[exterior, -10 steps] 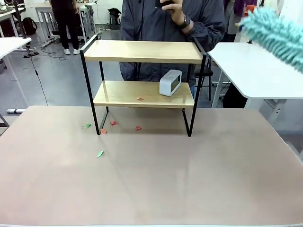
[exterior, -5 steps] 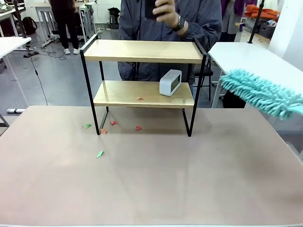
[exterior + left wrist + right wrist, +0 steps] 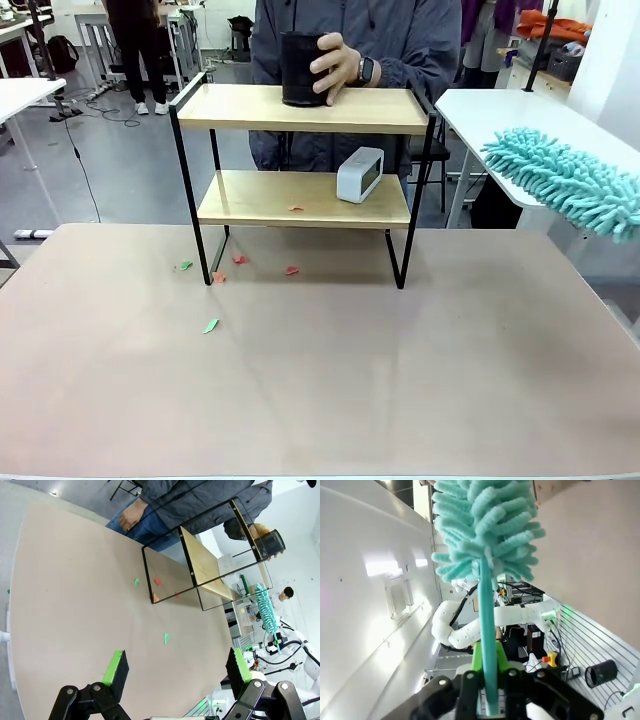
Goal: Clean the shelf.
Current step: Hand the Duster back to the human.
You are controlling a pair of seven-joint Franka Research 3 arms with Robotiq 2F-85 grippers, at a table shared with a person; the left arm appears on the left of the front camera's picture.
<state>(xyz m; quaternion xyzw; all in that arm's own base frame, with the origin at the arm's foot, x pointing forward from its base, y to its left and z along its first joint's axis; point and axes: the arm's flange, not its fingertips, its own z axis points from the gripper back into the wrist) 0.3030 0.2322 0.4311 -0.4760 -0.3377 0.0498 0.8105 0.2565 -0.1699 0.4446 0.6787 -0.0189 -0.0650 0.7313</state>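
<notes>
The small two-tier shelf (image 3: 250, 108), light wooden boards in a thin black metal frame, stands at the far middle of the beige worktop (image 3: 320, 400). A person's hand (image 3: 340, 62) holds a black cylindrical cup (image 3: 300, 68) on its top board. The left pincer (image 3: 176, 667) gapes empty above the worktop. The right pincer (image 3: 487, 672) is clamped on the handle of a fluffy teal duster (image 3: 485, 525).
</notes>
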